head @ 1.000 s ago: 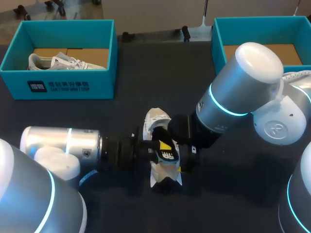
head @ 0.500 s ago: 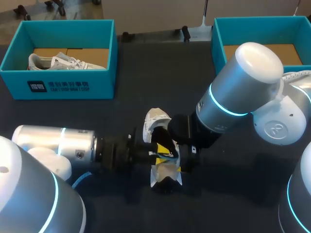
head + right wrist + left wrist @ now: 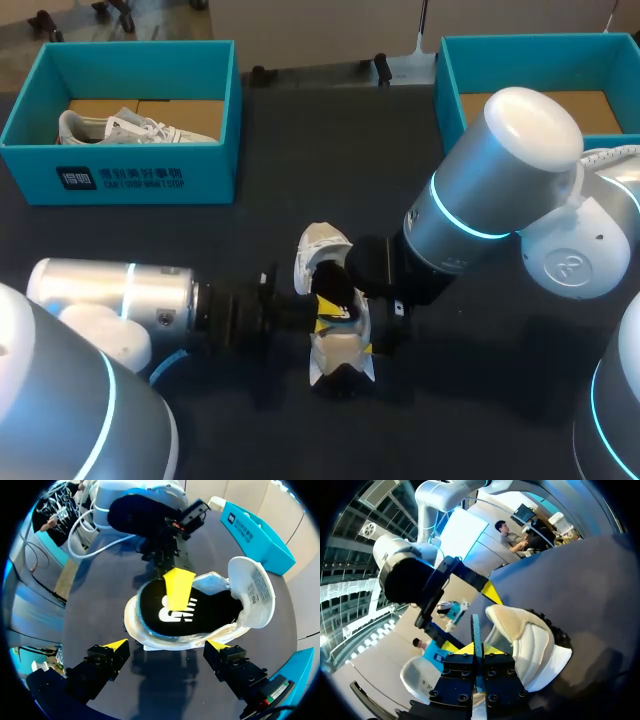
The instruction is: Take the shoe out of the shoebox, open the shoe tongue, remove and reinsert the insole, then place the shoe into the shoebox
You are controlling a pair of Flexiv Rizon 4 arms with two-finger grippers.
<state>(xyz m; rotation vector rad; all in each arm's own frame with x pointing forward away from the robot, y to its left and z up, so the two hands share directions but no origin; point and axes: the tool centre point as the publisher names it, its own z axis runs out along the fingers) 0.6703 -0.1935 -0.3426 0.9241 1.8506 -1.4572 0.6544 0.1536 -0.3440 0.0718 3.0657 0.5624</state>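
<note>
Though dark, tabletop (image 3: 300, 150) beneath white shoe (image 3: 342, 350).

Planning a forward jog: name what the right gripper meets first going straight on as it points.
Likely the shoe, its black insole showing, straight ahead of the right gripper's open fingers; depth is unclear.

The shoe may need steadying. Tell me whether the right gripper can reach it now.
Probably yes: the right gripper is open with the shoe just ahead between its fingers; the left gripper, shut on the insole, stands opposite.
</note>
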